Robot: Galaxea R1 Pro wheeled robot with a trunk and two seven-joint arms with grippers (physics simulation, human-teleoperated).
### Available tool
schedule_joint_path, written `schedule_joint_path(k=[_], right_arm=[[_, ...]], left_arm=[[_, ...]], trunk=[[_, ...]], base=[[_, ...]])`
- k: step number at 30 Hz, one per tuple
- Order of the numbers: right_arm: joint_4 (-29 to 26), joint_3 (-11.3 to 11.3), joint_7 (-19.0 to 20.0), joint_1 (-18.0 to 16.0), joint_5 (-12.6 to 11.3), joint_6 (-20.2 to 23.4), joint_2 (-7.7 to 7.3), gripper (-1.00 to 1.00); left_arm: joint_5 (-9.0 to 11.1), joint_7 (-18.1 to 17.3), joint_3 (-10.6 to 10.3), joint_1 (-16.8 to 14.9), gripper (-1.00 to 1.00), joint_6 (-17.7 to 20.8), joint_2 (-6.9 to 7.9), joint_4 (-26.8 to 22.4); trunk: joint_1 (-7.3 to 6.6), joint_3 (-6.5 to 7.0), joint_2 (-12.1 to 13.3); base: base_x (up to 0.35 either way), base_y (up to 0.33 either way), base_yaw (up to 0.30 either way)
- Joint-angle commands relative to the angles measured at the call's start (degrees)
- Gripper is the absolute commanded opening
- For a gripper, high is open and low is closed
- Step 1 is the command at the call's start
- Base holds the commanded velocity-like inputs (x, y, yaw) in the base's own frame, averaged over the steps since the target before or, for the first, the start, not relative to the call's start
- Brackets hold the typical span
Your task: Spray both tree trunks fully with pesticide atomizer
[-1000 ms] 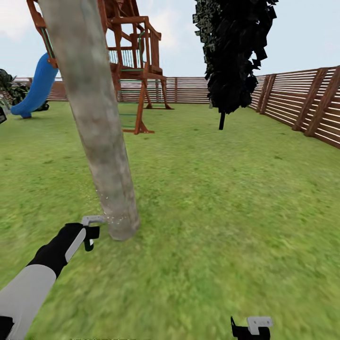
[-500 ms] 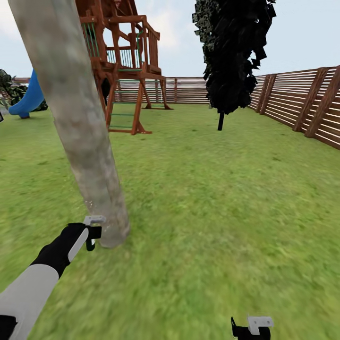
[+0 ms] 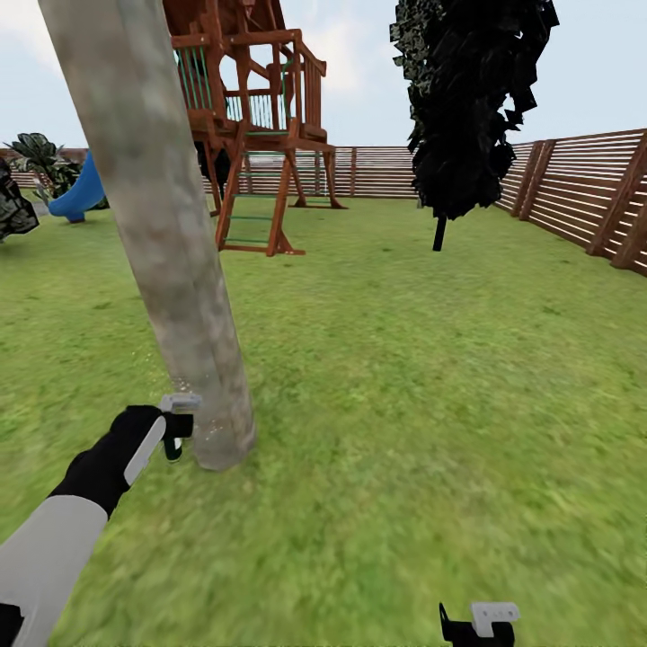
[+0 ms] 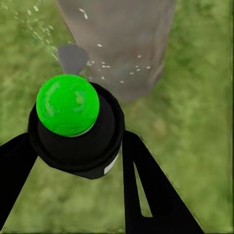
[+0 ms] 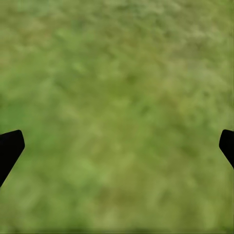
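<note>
A thick, mottled grey-tan tree trunk (image 3: 175,261) rises from the lawn at the left of the head view. Close to its base is my left gripper (image 3: 177,428), shut on the pesticide atomizer (image 3: 170,446). In the left wrist view the atomizer (image 4: 68,105) has a black body and a round bright green top, held between the two black fingers (image 4: 146,190). Fine white specks of pesticide (image 4: 114,67) drift between its grey nozzle and the trunk (image 4: 124,44). My right gripper (image 3: 477,625) hangs low over the grass, open and holding nothing, as the right wrist view (image 5: 117,146) also shows.
A brown wooden playset (image 3: 261,135) with a blue slide (image 3: 79,190) stands behind the trunk. A near-black tree with a thin dark trunk (image 3: 476,108) stands farther back on the right. A slatted wooden fence (image 3: 584,198) closes the lawn. Dark leafy plants (image 3: 38,157) sit at far left.
The whole view has shifted, so the camera has moved; playset and dark tree now sit further right. My left gripper stays by the trunk's base with the atomizer.
</note>
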Motion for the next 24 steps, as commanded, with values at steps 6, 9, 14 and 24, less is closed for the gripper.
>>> schedule_joint_path(k=[6,9,14,24], right_arm=[[0.0,0.0,0.1,0.0,0.0,0.0,0.0,1.0],[0.0,0.0,0.1,0.0,0.0,0.0,0.0,1.0],[0.0,0.0,0.1,0.0,0.0,0.0,0.0,1.0],[0.0,0.0,0.1,0.0,0.0,0.0,0.09,1.0]], left_arm=[[-0.1,0.0,0.0,0.8,-1.0,2.2,0.04,-0.7],[-0.1,0.2,0.0,0.8,-1.0,2.2,-0.1,-0.4],[-0.1,0.2,0.1,0.8,-1.0,2.1,-0.06,-0.3],[0.0,0.2,1.8,0.9,-1.0,-2.6,0.8,3.5]], trunk=[[0.0,0.0,0.0],[0.0,0.0,0.0],[0.0,0.0,0.0],[0.0,0.0,0.0]], base=[[-0.001,-0.065,0.0],[0.0,-0.253,0.0],[0.0,-0.269,0.0],[0.0,-0.27,0.195]])
